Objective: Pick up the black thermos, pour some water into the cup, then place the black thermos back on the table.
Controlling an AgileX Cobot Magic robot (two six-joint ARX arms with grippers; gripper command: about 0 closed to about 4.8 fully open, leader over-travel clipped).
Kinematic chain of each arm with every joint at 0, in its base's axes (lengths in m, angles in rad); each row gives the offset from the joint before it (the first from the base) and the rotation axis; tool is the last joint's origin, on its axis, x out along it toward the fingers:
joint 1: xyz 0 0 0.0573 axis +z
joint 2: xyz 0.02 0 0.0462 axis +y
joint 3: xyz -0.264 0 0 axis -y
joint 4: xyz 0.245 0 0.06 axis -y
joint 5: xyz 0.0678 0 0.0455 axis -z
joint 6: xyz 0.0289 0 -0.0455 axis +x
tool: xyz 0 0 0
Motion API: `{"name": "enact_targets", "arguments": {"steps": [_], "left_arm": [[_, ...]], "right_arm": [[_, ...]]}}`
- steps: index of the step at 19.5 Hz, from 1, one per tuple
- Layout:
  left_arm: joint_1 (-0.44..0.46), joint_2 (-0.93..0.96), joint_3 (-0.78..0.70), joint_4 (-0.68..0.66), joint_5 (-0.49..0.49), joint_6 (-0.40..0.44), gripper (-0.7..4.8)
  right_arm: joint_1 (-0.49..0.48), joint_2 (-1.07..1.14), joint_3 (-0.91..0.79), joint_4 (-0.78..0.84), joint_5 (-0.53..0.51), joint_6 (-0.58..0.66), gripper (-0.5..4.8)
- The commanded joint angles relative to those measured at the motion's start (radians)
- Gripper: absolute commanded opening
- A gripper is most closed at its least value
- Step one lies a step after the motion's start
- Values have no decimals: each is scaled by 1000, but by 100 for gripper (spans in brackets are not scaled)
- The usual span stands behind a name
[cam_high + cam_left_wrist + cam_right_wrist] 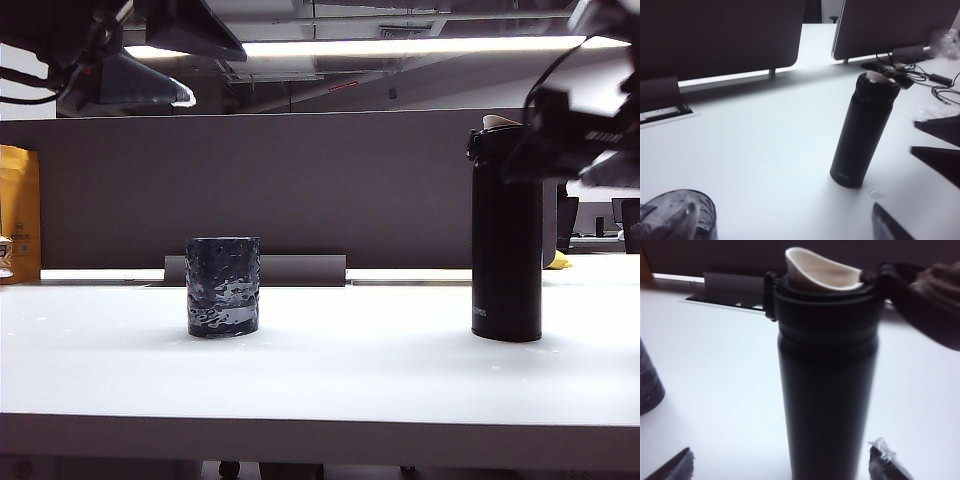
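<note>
The black thermos point(507, 245) stands upright at the right of the white table point(350, 380), its pale spout point(820, 270) uncovered. The cup point(223, 286), a short dark dimpled tumbler, stands left of the middle. My right gripper point(782, 467) is open, and the thermos point(827, 385) rises between its fingers with white table showing on both sides. In the exterior view this gripper point(575, 140) is a blur level with the thermos top. My left gripper point(782, 225) is open and empty, high at the upper left point(120, 85), over the cup point(680, 217), with the thermos point(862, 135) beyond.
A grey partition panel point(300, 190) runs behind the table. A yellow bag point(20, 215) stands at the far left. A cable tray slot point(662, 115) and loose cables point(935, 80) lie near the back edge. A dark blurred shape point(925, 300) hangs beside the spout.
</note>
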Motion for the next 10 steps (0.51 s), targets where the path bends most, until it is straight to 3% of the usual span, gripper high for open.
{"name": "enact_targets", "arguments": {"steps": [1, 4, 10], "left_arm": [[0, -3, 2, 6, 5, 11, 479], [0, -3, 2, -6, 4, 11, 479], [0, -4, 2, -69, 5, 10, 479]], "right_arm": [[-2, 140, 8, 235, 6, 0, 479], [-2, 309, 50, 360, 49, -1, 479], [-2, 418, 127, 386, 122, -5, 479]]}}
